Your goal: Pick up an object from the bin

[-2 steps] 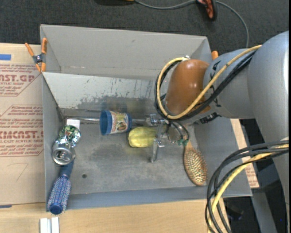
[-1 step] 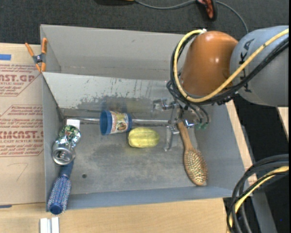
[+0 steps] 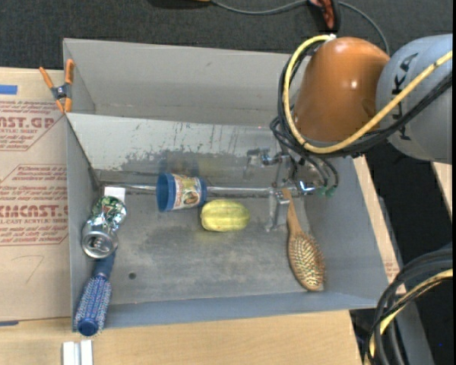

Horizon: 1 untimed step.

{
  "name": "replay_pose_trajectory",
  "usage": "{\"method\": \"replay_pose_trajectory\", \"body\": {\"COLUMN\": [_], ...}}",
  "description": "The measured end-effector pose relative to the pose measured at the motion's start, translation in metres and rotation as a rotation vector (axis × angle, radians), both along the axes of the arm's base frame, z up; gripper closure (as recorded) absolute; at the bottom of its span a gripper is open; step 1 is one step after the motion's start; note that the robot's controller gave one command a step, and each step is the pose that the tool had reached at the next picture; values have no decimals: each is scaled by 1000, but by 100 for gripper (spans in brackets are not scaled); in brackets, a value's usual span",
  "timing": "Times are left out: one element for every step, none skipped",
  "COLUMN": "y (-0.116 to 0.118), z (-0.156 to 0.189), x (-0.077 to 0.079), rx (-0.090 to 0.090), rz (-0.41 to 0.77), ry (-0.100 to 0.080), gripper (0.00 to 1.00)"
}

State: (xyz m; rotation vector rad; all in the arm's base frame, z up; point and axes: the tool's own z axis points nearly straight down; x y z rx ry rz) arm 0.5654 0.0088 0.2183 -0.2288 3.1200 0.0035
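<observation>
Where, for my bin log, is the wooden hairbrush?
Camera view: the wooden oval hairbrush lies at the grey bin's right, near the yellow oval object, handle by the end effector.

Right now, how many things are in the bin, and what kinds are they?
Brushes: 2 (blue bristle brush, wooden hairbrush)
Crushed silver can: 1
Blue-lidded jar on its side: 1
Yellow lemon-shaped thing: 1
Total: 5

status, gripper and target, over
Gripper low, view's right, beside wooden brush handle. Lemon close on its other side. Hold not confirmed.
</observation>
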Motion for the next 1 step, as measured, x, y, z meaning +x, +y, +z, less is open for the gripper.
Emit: {"method": "replay_pose_trajectory", "body": {"y": [35], "z": [-17], "x": [13], "rx": [1], "rz": [28], "ry": [-2], "gripper": [0]}}
